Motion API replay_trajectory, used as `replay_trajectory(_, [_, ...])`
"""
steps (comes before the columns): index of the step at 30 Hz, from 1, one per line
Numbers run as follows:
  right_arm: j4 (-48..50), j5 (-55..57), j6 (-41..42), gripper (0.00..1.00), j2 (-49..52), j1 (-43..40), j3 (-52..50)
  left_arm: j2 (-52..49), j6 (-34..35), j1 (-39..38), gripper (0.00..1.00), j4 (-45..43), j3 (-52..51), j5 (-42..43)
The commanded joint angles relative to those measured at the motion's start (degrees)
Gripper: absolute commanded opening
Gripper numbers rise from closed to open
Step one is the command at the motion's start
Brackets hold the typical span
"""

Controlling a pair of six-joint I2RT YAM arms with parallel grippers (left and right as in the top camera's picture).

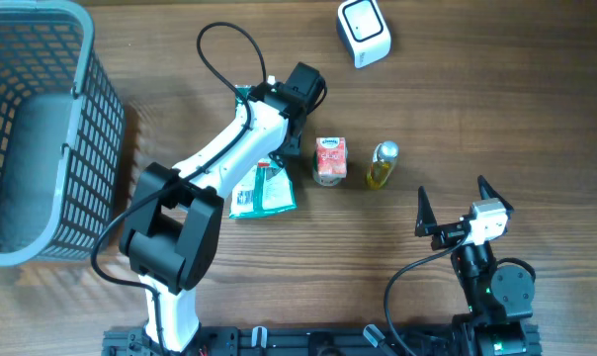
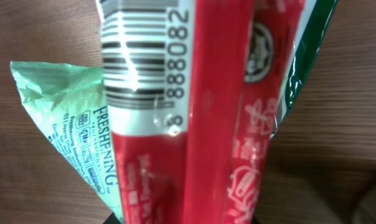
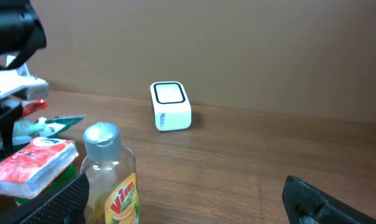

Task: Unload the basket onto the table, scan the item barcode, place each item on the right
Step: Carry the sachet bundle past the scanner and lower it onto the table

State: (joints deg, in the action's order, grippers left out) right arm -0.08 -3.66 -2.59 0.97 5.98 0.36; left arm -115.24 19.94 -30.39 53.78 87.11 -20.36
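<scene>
The red packet (image 2: 214,124) fills the left wrist view, off the counter (image 1: 476,89), with its barcode (image 2: 135,62) on a white panel turned toward that camera. The left gripper (image 1: 279,148) is pressed nearly together. Its fingers are not visible in its own view, but with the packet this close to the lens I judge it is pinching the packet's edge. A green packet (image 2: 63,118) lies on the counter just behind and below it. The pickup therefore looks done, while the scan itself does not. The white scanner (image 1: 363,33) sits at the far edge of the counter, well apart from the left gripper, with its dark-rimmed window facing up and nothing over it. What comes next, as I read it, is to let go of the red packet on the counter beside the green one. A small red-and-white pack (image 1: 330,160) and a capped bottle of yellow liquid (image 1: 382,165) stand untouched beside the arm. A grey basket (image 1: 76,138) sits at the left. The right gripper (image 1: 452,188) is spread wide, holds nothing, and is parked near its base.
</scene>
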Motion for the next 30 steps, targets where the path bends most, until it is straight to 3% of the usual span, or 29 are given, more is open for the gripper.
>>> replay_trajectory(1, [0.17, -0.81, 1.11, 1.0, 0.04, 0.17, -0.04, -0.09, -0.44, 0.31, 0.08, -0.81, -3.39, -5.46])
replay_trajectory(5, [0.17, -0.81, 1.09, 1.0, 0.04, 0.17, -0.04, -0.09, -1.79, 1.62, 0.11, -1.36, -4.42, -6.08])
replay_trajectory(9, [0.17, -0.81, 1.11, 1.0, 0.04, 0.17, -0.04, -0.09, -1.7, 2.29, 0.3, -1.75, -4.42, -2.14])
replay_trajectory(11, [0.17, -0.81, 1.09, 1.0, 0.04, 0.17, -0.04, -0.09, -1.73, 2.43, 0.49, -1.75, -4.39, -1.97])
replay_trajectory(14, [0.17, -0.81, 1.11, 1.0, 0.04, 0.17, -0.04, 0.31, -1.77, 2.86, 0.67, -1.68, -4.39, -1.97])
replay_trajectory(22, [0.17, -0.81, 1.11, 1.0, 0.04, 0.17, -0.04, 8.07, -4.55, 4.55, 0.71, -1.49, -4.37, 2.71])
replay_trajectory(24, [0.17, -0.81, 1.09, 1.0, 0.04, 0.17, -0.04, 11.56, -4.52, 4.52, 0.67, -1.51, -4.37, 3.91])
replay_trajectory(25, [0.17, -0.81, 1.09, 1.0, 0.04, 0.17, -0.04, 12.83, -4.5, 4.52, 0.6, -1.55, -4.37, 5.07])
replay_trajectory(29, [0.17, -0.81, 1.09, 1.0, 0.04, 0.17, -0.04, 15.5, -3.76, 4.55, 0.09, -1.49, -4.39, 9.22])
replay_trajectory(30, [0.17, -0.81, 1.11, 1.0, 0.04, 0.17, -0.04, 15.47, -2.78, 4.57, 0.06, -1.25, -4.39, 9.2])
